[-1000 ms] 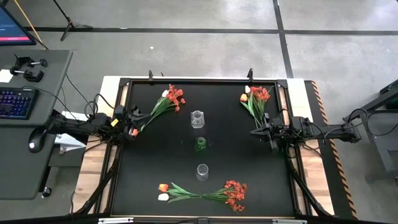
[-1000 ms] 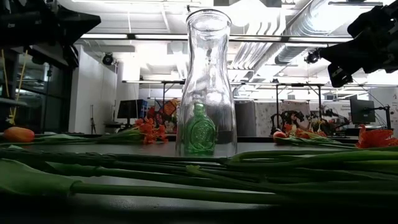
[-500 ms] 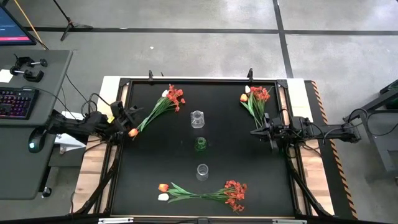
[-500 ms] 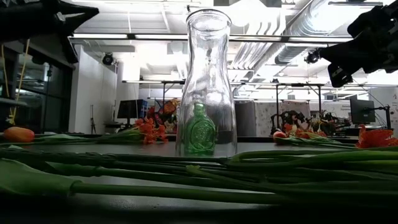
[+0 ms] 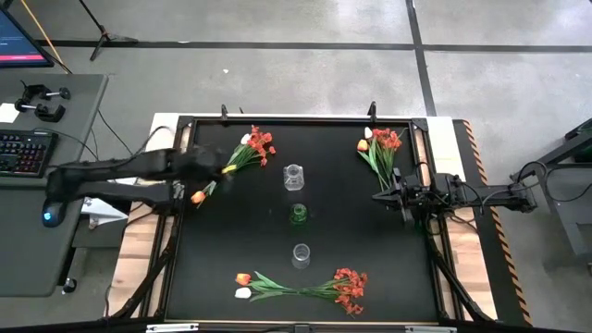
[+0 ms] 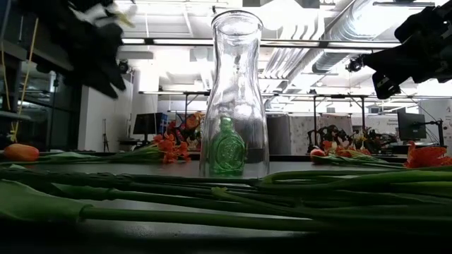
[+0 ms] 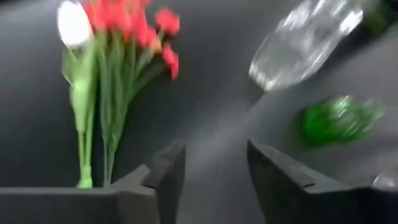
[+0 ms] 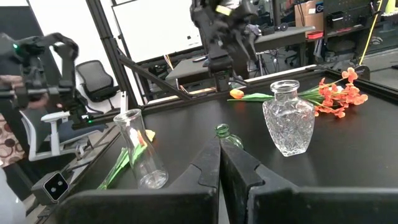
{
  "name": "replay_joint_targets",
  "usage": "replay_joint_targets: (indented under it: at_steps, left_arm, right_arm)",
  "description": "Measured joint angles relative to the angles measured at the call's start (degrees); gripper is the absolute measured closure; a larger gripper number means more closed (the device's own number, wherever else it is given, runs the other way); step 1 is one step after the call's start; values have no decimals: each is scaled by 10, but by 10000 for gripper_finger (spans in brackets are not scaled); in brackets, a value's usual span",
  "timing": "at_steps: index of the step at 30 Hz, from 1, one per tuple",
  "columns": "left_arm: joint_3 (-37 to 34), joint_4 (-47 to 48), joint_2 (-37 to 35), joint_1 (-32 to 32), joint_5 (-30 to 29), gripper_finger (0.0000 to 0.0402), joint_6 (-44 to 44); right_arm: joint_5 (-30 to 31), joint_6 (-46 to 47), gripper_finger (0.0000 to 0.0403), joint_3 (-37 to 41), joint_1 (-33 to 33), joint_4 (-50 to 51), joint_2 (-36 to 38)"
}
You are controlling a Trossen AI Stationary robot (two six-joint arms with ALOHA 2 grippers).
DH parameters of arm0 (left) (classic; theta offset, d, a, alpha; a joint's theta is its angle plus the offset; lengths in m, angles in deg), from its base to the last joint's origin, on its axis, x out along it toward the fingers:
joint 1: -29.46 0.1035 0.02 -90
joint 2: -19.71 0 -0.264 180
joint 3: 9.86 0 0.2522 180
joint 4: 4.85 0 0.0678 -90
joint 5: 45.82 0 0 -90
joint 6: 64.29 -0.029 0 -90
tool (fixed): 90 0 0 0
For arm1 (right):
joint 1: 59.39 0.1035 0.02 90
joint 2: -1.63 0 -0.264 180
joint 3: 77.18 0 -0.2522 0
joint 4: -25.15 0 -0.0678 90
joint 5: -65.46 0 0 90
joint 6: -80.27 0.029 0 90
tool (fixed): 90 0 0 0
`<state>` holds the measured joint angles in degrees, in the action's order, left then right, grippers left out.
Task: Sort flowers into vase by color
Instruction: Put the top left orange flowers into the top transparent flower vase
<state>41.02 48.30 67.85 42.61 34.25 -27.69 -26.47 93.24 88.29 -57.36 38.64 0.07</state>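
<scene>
Black table [image 5: 240, 222]: left fingers [image 7: 168, 177] apart, empty.

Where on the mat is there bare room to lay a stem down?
Bare mat lies between the green bottle and the right gripper, and left of the tall clear vase, below the loose orange tulip. It is crowded along the front edge, where the front bunch sprawls, and at both rear bunches.

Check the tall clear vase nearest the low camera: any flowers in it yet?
Empty. The tall clear vase shows only the small green bottle behind it through the glass; stems lie on the table.
</scene>
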Motion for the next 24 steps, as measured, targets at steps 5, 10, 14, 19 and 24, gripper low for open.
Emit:
replay_joint_targets:
  at_steps: [5,10,14,19,24]
  left_arm:
    - [34,16,165,74,61,192,-31]
    - [101,85,311,119,61,188,-19]
    - [158,127,389,127,50,192,-46]
    - [177,137,445,123,5,192,-107]
    - [177,148,477,123,-25,193,-153]
  right_arm:
    - [0,0,402,0,0,0,0]
    - [0,0,402,0,0,0,0]
    - [0,0,402,0,0,0,0]
    - [0,0,402,0,0,0,0]
    - [0,0,402,0,0,0,0]
